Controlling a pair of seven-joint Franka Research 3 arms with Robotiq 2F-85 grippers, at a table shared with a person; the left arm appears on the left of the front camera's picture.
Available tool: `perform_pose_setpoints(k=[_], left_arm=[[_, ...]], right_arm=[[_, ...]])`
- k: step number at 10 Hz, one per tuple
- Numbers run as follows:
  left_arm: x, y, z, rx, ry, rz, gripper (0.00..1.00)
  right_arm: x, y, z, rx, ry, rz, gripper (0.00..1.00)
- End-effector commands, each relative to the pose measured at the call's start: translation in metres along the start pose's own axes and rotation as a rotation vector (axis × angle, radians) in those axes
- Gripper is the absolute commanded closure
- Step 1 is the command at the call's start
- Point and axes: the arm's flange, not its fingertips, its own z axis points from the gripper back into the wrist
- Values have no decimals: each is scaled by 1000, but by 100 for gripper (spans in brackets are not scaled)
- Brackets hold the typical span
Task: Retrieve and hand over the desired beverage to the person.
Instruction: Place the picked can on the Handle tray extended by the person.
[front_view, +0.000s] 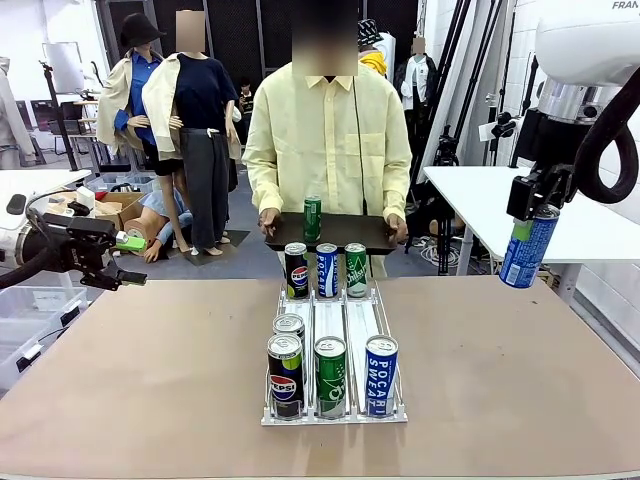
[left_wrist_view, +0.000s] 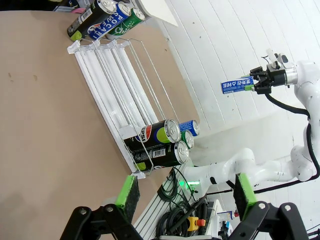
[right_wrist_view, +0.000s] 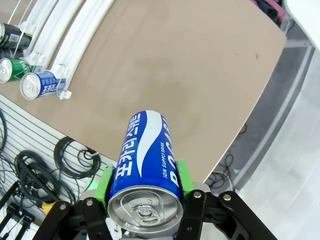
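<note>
**Blue can aloft at the right table edge**

Right gripper (front_view: 532, 205) clamps the top of a blue Pocari can (front_view: 527, 246), hanging clear in the air off the table's (front_view: 500, 380) right edge. Left gripper (front_view: 128, 243), fingers spread wide and holding nothing, sits beyond the left edge. Bare tabletop on both sides of the can rack (front_view: 334, 410). The person (front_view: 330, 140) stands at the far edge holding a black tray (front_view: 350, 233) with a green can (front_view: 312, 218); their lower body is hidden behind the table.

Blue-and-white can (right_wrist_view: 145, 160), pale-yellow shirt (front_view: 330, 130), black tray (front_view: 335, 235), brown table (front_view: 150, 370), green can (front_view: 313, 217)
</note>
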Motion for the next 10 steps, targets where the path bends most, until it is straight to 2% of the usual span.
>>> perform_pose_setpoints(k=[1,10], left_arm=[[0,-2,2,-2,-4,-5,0],[0,-2,2,-2,-4,-5,0]], right_arm=[[3,1,4,-5,-8,-16,68],[3,1,4,-5,-8,-16,68]])
